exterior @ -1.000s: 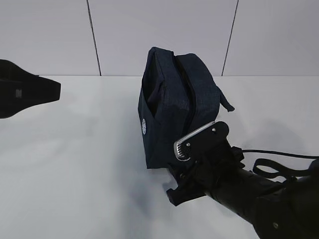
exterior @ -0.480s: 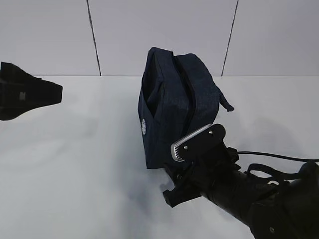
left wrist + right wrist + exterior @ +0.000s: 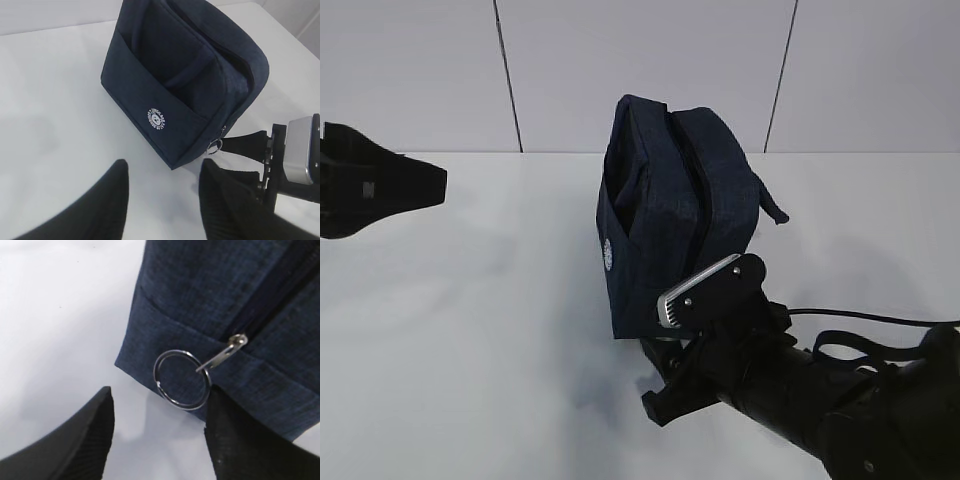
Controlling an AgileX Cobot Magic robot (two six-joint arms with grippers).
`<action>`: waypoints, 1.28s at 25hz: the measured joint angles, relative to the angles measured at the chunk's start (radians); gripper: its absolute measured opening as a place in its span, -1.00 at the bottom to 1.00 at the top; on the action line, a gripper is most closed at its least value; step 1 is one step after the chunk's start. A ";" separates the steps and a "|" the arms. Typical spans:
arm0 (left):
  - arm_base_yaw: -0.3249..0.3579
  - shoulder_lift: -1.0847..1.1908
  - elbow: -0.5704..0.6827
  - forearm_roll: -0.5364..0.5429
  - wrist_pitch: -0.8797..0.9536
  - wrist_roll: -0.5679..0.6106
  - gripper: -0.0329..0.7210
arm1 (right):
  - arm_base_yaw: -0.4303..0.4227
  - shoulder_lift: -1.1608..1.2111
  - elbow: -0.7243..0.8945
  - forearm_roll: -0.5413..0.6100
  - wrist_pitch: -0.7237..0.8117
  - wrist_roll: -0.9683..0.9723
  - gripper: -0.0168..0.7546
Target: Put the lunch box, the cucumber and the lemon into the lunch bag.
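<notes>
- Exterior view: lunch bag stands upright on the white table at frame centre, dark navy, zipper line running over its top and down the near end, small round white logo low on its left side.
- Exterior: right gripper at lower centre-right, just below the bag's near bottom corner; black arm enters from the lower right with a silver plate on top. Jaw gap not readable from this angle.
- Exterior: left gripper at the far left edge, well apart from the bag, hanging above the table; opening not readable here.
- Left wrist view: bag in upper centre, front pocket and logo facing camera, silver ring pull at its lower right corner. Left fingers dark at the bottom edge, spread apart with bare table between them, holding nothing.
- Left wrist: right arm's black parts and silver plate at right edge, close to the ring.
- Right wrist view: bag's lower corner fills upper right; ring pull hangs from the zipper slider at centre. Right fingers at bottom, set wide apart; ring sits between them, near the right-hand finger, contact unclear; nothing clamped.
- Lunch box, cucumber, lemon: not visible.
</notes>
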 joint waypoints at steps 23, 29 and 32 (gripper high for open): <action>0.000 0.000 0.004 0.000 -0.004 0.000 -0.06 | 0.000 0.014 0.000 0.019 -0.066 0.054 0.22; 0.000 0.000 0.004 0.000 -0.004 0.000 -0.06 | 0.000 0.022 0.000 0.024 -0.088 0.056 0.03; 0.000 0.000 0.004 0.000 -0.004 0.000 -0.06 | 0.000 0.022 0.000 0.024 -0.104 0.056 0.00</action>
